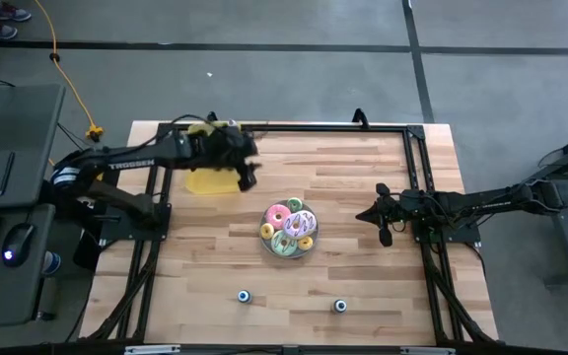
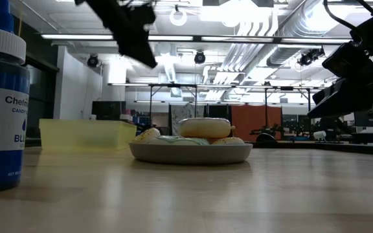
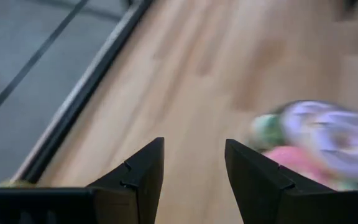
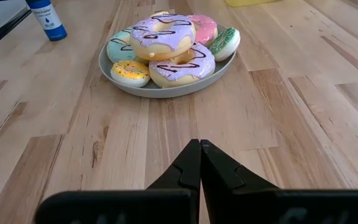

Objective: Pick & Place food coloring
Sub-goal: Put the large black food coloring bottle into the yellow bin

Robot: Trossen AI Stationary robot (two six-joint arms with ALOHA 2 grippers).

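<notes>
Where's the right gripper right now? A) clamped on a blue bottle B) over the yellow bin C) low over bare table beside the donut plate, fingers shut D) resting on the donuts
C: the right gripper has its fingers pressed together with nothing between them, aimed at the plate of donuts from bare wood short of it.

We looked straight down on the whole surface (image 1: 363, 286) from high above, and level across it from its top. Both wrist cameras sat close, facing forward; all views shared the doughnuts (image 1: 289, 230).
</notes>
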